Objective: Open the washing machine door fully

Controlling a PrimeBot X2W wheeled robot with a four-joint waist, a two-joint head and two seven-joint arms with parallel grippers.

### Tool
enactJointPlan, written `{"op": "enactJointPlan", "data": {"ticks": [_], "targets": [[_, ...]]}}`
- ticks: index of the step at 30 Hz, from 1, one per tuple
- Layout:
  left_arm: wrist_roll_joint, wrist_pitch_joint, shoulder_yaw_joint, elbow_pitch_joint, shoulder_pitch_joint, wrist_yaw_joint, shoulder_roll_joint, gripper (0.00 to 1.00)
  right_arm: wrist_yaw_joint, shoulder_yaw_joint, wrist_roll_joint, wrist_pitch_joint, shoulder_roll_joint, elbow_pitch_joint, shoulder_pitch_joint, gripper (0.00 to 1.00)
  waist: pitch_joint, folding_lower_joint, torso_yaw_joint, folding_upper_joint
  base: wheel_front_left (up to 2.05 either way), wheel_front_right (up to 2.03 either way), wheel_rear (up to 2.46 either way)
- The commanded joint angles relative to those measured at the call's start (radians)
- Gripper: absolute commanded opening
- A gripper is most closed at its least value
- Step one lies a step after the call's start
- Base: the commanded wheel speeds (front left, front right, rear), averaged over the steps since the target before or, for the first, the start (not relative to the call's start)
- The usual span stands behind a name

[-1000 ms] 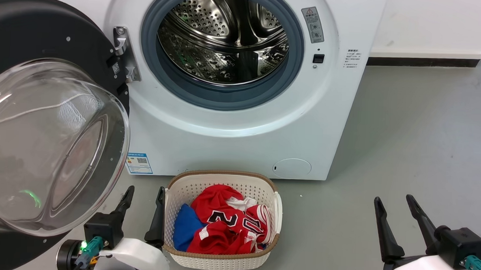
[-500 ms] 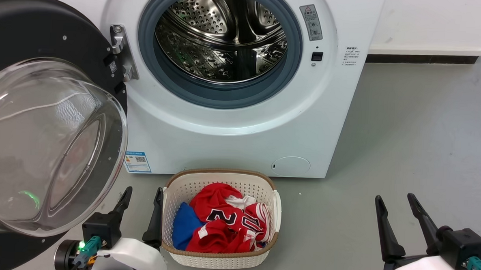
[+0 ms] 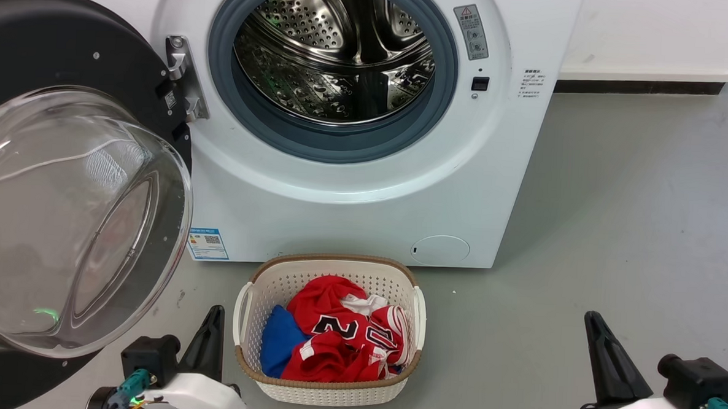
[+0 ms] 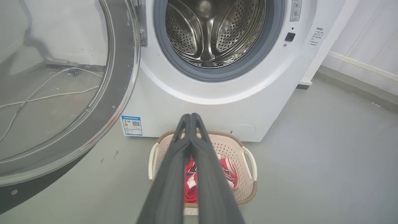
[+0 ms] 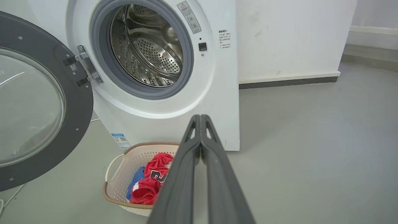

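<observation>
Door (image 3: 52,37) is swung wide to the left of the machine (image 3: 351,210) on its hinge (image 3: 182,77). Inner face toward the head cam, glass bowl (image 3: 62,216) bulging out. Drum (image 3: 340,50) is exposed, with the grey seal (image 3: 336,145) around it.

Left gripper (image 4: 189,115): fingers pressed together, nothing between them. It sits low, just left of the basket (image 3: 331,259), under the door's lower edge, touching neither. Right gripper (image 5: 200,116): same, pressed together and empty, over bare floor well right of the basket.

Floor (image 3: 615,209) is smooth grey with a slight sheen, a few specks and small scuffs. Right of the machine is a white wall (image 3: 654,26) with a dark skirting strip (image 3: 639,89) at its foot. The right wrist cam shows faint marks on that wall.

Basket is on the floor just in front of the machine, holding a red jersey (image 3: 334,332) and a blue cloth (image 3: 278,342). Through the door glass, the left wrist cam shows a pale cable (image 4: 46,96) lying on the floor behind.
</observation>
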Motion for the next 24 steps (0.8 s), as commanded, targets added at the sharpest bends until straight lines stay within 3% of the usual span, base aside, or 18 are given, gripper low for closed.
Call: {"op": "enactJointPlan", "data": {"ticks": [1, 24], "targets": [[-0.038, 0.01, 0.018, -0.015, -0.022, -0.01, 0.002, 0.0, 0.0, -0.002, 0.052, 0.001, -0.001, -0.009, -0.013, 0.0, 0.0, 0.0, 0.0, 0.0, 0.0, 0.0, 0.0], [-0.38, 0.104, 0.123, -0.018, -0.039, -0.074, -0.048, 0.0, 0.0, -0.021, 0.478, 0.035, -0.012, 0.074, -0.08, 0.0, 0.005, 0.0, 0.005, 0.0, 0.0, 0.0, 0.0]]}}
